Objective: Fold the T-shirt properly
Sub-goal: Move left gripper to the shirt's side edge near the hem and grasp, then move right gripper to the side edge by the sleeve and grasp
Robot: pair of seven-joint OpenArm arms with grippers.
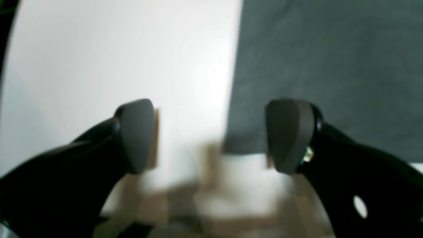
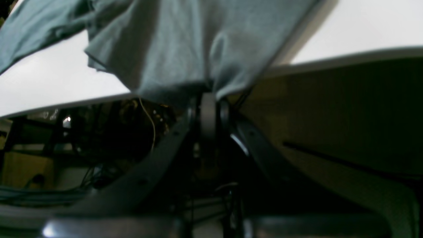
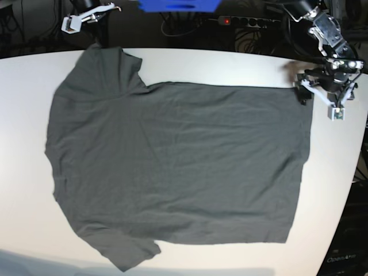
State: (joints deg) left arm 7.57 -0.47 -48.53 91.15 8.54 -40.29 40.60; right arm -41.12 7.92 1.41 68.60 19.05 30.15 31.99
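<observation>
The T-shirt (image 3: 172, 167) lies spread flat on the white table (image 3: 23, 218); soft, limp, light cloth, best pinched at hem corners. Left pincer (image 1: 211, 135) gapes beside its edge; right pincer (image 2: 208, 99) is clamped on fabric.

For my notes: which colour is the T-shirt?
Plain dark grey T-shirt, no print; base view shows it best.

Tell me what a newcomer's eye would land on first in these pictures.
The dark grey T-shirt dominates: it is spread flat across most of the white table, sleeves toward the base view's left. Next, the left tool stands open over the shirt's corner at the table's far right, holding nothing. In the right wrist view, the right tool is shut on a bunch of the shirt's fabric near the table edge.
</observation>
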